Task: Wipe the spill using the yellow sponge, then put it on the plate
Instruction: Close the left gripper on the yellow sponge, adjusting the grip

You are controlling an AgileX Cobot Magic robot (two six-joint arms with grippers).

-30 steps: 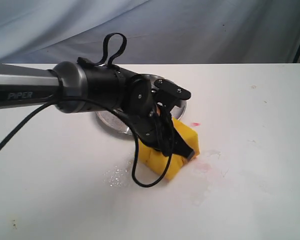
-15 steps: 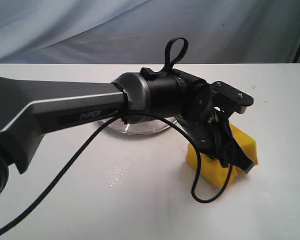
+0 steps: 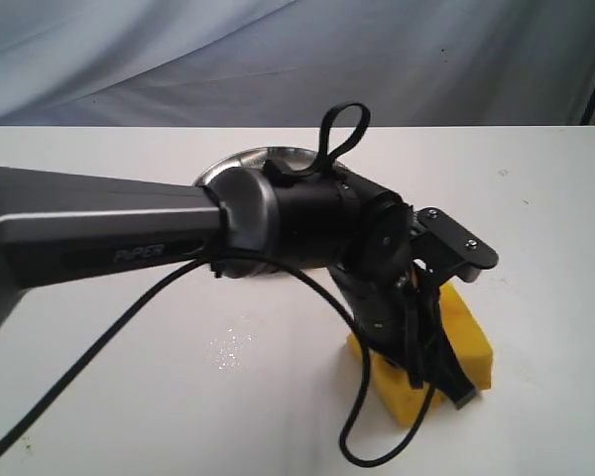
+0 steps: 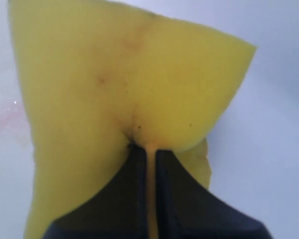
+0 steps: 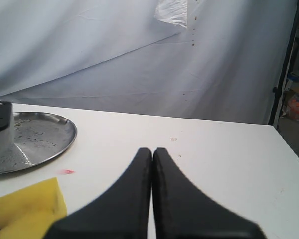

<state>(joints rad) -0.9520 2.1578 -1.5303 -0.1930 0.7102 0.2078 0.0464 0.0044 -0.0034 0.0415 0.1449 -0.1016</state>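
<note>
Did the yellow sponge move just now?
Yes. In the exterior view the yellow sponge has slid to the right and nearer the camera, ending up farther from the plate, which stayed put.

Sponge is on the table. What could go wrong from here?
The left gripper pinches only a thin fold of the yellow sponge, so dragging may pull it free. The cable hangs in a loop beside it and might snag. In the exterior view the arm hides most of the plate, complicating placement.
</note>
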